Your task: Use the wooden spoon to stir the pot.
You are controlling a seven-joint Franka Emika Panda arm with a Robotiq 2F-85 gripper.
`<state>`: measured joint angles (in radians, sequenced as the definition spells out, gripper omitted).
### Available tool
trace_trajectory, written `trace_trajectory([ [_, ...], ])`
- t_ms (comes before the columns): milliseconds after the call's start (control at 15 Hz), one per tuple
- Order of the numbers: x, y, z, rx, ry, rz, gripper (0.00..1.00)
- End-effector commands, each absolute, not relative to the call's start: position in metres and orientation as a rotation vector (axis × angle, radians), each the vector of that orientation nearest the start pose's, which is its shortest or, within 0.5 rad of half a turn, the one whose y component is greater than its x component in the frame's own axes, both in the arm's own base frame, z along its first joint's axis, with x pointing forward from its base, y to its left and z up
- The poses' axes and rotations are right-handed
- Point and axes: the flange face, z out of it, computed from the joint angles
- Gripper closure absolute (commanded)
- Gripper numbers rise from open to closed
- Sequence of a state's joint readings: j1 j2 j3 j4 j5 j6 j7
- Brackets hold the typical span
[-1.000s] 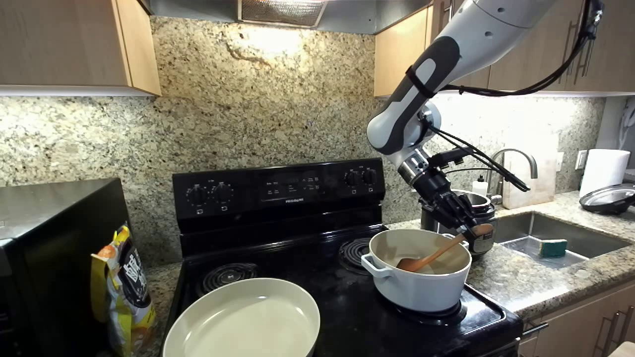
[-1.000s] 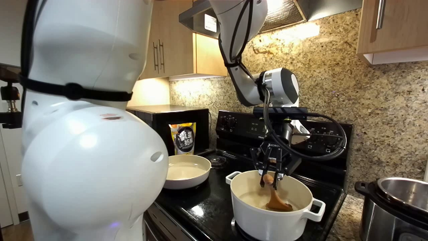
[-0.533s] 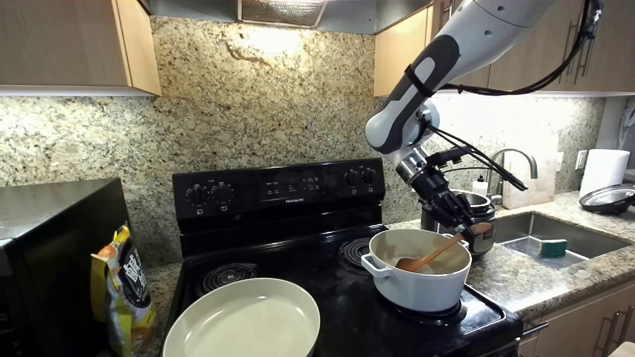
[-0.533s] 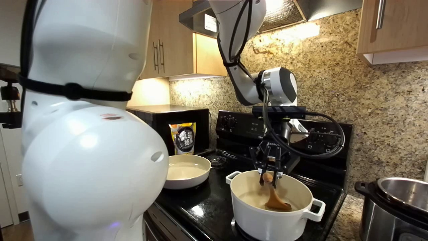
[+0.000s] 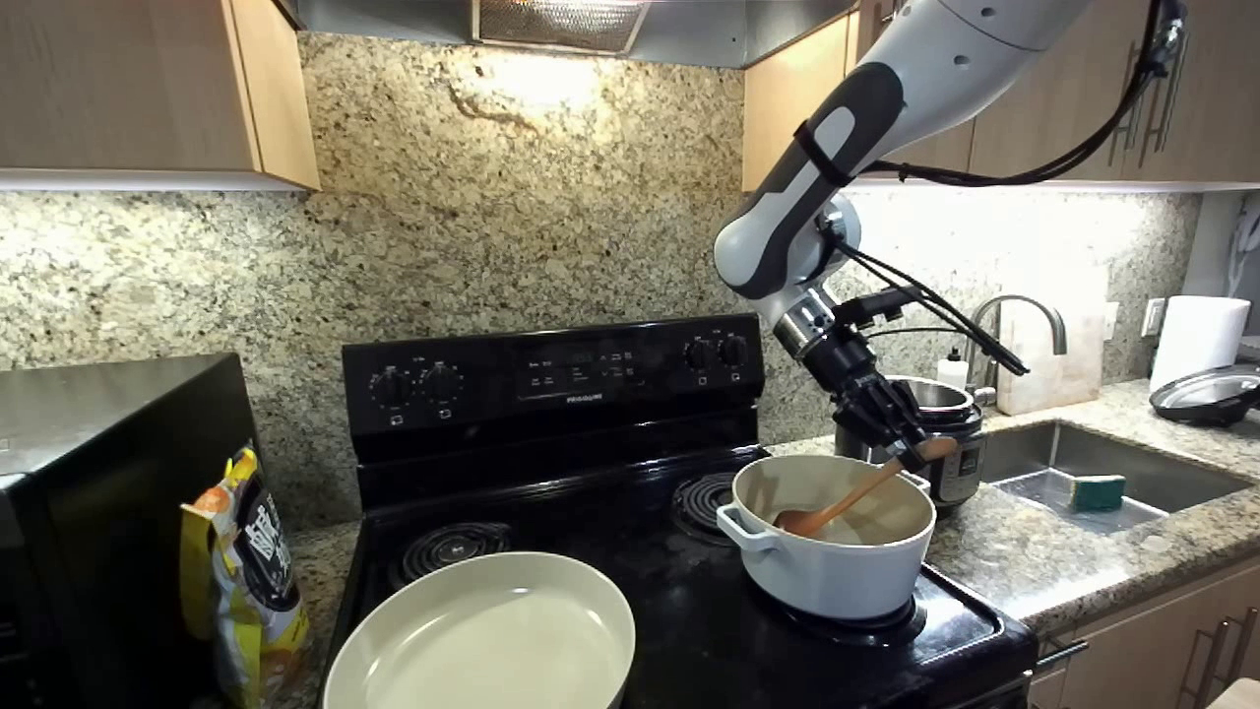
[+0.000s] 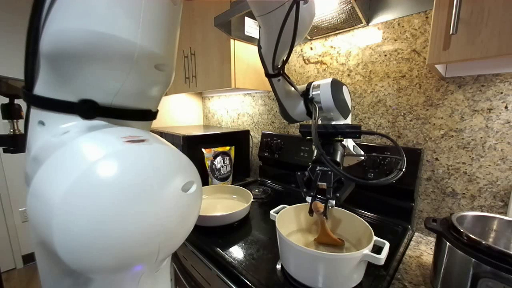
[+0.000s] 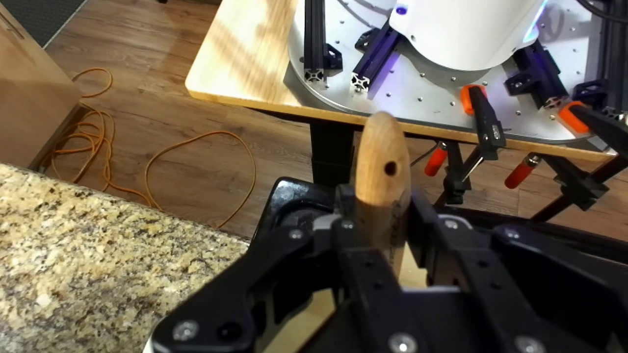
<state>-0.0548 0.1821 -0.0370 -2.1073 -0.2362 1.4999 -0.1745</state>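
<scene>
Clock directions apply to the view named, with 12 at the top. The tool (image 6: 318, 213) is clamped on the wooden spoon (image 6: 328, 237): in the wrist view its fingers (image 7: 425, 218) flank the handle (image 7: 380, 191), whose end projects past them toward 12 o'clock. In an exterior view the spoon leans inside the white pot (image 5: 837, 583), its bowl low at 8 o'clock of the interior, its handle rising toward 2 o'clock. Contact between spoon and pot floor or rim cannot be confirmed.

The grip near the handle's end presumably serves reach: the spoon's bowl works low with the tool above the rim. The slant probably favours drawing the bowl across the floor. Judged step in hand: stirring.

Room for moving: in an exterior view the pot stands on a burner (image 5: 891, 630) near the edge of the stove (image 5: 679, 611), with the granite desk (image 5: 1024, 566) beyond at 3 o'clock; avoid hard pushes that way. Open interior lies at 11 and 4 o'clock, either side of the handle. The pot wall limits every sweep; striking it could twist the spoon in the grip. The cream pan (image 5: 492, 640) lies between 8 and 9 o'clock, apart from the pot. In an exterior view the steel pot (image 6: 460, 256) stands at 3 o'clock, also apart.
</scene>
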Motion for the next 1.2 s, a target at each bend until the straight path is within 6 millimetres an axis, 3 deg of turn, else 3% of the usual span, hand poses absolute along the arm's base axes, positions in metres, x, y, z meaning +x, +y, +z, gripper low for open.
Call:
trace_trajectory([
  [0, 0.475, -0.068, 0.314, -2.99, -0.206, 1.249, 0.92],
  [333, 0.474, -0.078, 0.32, -2.994, -0.192, 1.256, 0.92],
  [733, 0.461, -0.082, 0.311, -2.977, -0.205, 1.325, 0.92],
  [1133, 0.453, -0.06, 0.308, -2.952, -0.247, 1.336, 0.92],
])
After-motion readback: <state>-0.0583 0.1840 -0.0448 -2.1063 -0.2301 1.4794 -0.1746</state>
